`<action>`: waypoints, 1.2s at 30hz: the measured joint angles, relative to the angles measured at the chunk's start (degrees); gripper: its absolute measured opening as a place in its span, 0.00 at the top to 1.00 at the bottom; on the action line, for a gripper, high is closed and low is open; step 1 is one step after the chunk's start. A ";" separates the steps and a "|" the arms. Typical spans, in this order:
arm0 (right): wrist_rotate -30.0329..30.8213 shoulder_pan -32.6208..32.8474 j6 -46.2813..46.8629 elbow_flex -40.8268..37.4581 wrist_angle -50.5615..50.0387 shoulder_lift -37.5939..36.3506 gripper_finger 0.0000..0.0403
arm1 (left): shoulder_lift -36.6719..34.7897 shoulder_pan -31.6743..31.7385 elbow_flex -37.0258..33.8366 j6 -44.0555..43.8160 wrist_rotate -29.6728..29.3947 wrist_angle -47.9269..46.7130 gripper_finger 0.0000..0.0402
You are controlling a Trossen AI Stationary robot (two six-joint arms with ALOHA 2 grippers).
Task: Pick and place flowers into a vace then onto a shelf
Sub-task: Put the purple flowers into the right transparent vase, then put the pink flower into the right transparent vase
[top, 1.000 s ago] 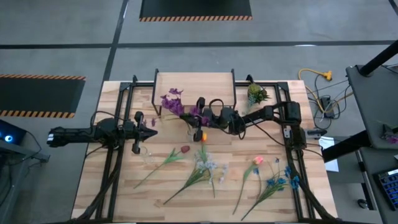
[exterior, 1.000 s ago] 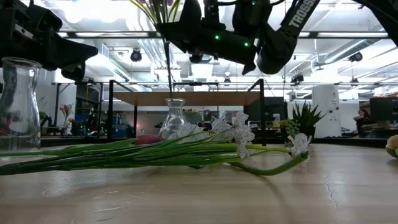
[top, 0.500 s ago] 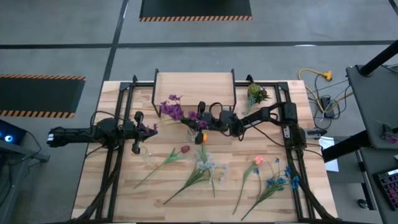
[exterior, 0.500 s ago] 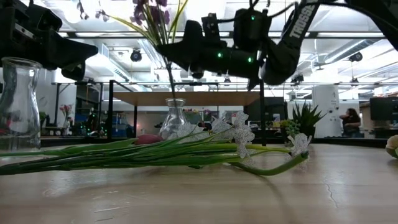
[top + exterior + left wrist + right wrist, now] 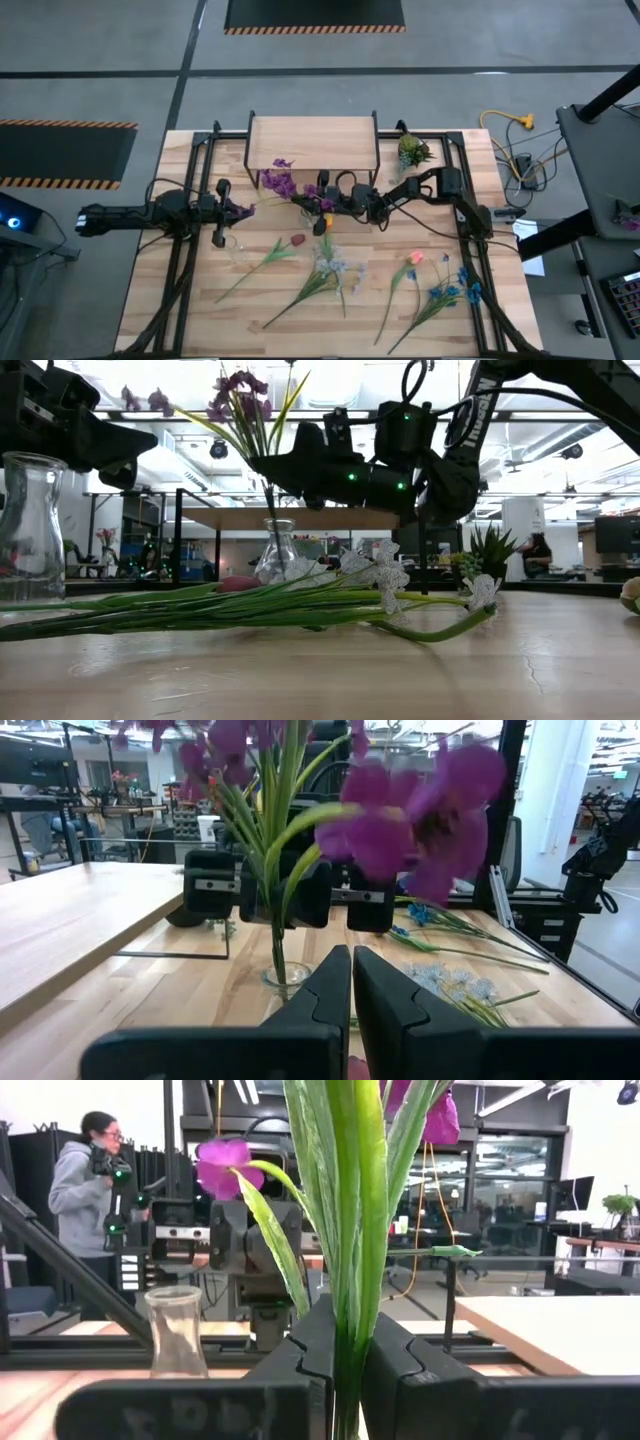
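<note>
My right gripper [image 5: 306, 200] [image 5: 345, 1370] is shut on a purple flower [image 5: 279, 181] [image 5: 238, 400] above a small glass vase [image 5: 280, 550] [image 5: 280, 978] in front of the shelf [image 5: 313, 140]. The stem runs down into the vase's neck. My left gripper [image 5: 243, 207] [image 5: 350, 982] is shut and holds nothing; it hovers to the left of that vase. A second glass vase [image 5: 25, 525] [image 5: 175, 1330] stands below the left gripper. Loose flowers lie on the table: dark red [image 5: 297, 241], whitish [image 5: 330, 265], pink-orange [image 5: 413, 258], blue [image 5: 450, 290]. My right gripper pinches the purple flower's green stem and leaves [image 5: 345, 1280] between its two fingers, below the heads. The fingers come level from the table's right and lie across the stem. The flower stands upright, heads above the fingers, and its lower stem [image 5: 272, 505] reaches into the vase's neck.
A short green leafy sprig [image 5: 412, 150] stands at the far right, beside the shelf. The shelf's black legs [image 5: 180, 535] rise just behind the vase. Black arm frames run along both sides of the table. The near strip of the tabletop [image 5: 200, 320] is bare.
My right gripper has moved down, staying shut on the purple flower. The flower has come down with it, still upright; in the low view its heads have dropped into sight and its stem has gone farther into the small vase.
</note>
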 joint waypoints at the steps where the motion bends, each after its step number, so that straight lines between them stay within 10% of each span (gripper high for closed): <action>1: -0.01 0.00 0.01 0.00 -0.06 0.01 0.96 | 0.01 0.00 0.00 0.00 0.01 0.01 1.00; 10: 1.14 0.00 0.79 0.00 -0.15 -0.16 0.92 | 0.01 0.01 0.00 0.00 0.01 -0.01 1.00; 36: 1.40 0.10 0.22 -1.47 -13.42 -5.98 0.41 | 0.01 0.01 0.00 0.01 0.01 -0.03 1.00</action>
